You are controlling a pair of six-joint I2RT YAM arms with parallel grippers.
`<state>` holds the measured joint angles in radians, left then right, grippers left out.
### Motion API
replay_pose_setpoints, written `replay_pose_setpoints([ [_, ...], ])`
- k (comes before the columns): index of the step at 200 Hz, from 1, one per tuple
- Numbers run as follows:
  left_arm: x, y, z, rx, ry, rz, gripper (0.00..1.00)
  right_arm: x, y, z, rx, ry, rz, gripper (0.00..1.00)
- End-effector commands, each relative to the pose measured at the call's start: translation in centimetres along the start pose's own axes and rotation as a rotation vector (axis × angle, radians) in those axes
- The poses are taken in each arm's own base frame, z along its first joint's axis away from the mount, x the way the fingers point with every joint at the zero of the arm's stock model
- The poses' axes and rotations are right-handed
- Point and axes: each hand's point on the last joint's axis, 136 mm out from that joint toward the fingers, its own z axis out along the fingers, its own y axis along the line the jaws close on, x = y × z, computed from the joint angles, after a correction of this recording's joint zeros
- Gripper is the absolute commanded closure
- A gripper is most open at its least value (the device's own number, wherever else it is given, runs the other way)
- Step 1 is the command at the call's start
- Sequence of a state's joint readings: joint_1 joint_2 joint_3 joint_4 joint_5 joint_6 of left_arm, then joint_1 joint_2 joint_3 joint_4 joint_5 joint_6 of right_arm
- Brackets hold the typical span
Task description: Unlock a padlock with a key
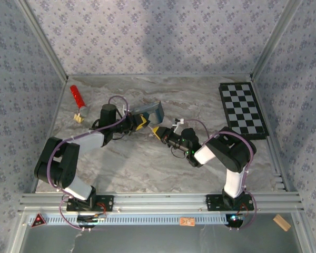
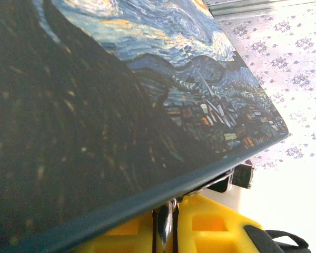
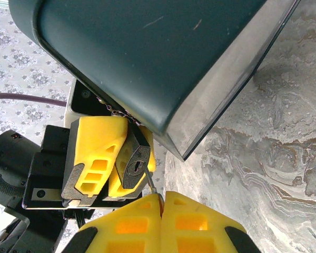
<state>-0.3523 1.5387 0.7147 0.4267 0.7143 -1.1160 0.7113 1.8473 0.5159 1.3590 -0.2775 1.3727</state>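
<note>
The padlock [image 3: 134, 162], a blocky dark metal body with a slotted keyhole, is sitting pinched in the closed jaws of the left gripper [image 3: 116, 166], just under the glossy painted tin [image 3: 147, 47]. The right gripper [image 3: 162, 199], jaws clamped together, is gripping a thin metal key [image 3: 149, 182], its tip at the keyhole. Both arms are reaching inward, low over the marbled table [image 3: 274, 158].

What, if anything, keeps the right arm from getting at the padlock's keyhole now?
Probably nothing, so yes. The right claw, shut on the key, faces the padlock that the left claw seems to hold, and the key's tip is at the keyhole. The painted tin sits above, off the path.
</note>
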Motion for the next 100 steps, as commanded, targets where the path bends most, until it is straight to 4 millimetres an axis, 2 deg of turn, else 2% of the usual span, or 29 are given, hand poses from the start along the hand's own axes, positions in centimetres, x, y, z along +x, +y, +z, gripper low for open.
replay_pose_setpoints([
  [1,-0.90,-4.28,-0.95,0.125,-0.031,0.147,1.00,-0.02,1.95,0.02,-0.060,0.002,-0.019,1.00],
  [100,-0.76,-3.94,-0.75,0.120,-0.029,0.144,1.00,0.51,2.69,0.37,-0.079,0.017,-0.031,1.00],
])
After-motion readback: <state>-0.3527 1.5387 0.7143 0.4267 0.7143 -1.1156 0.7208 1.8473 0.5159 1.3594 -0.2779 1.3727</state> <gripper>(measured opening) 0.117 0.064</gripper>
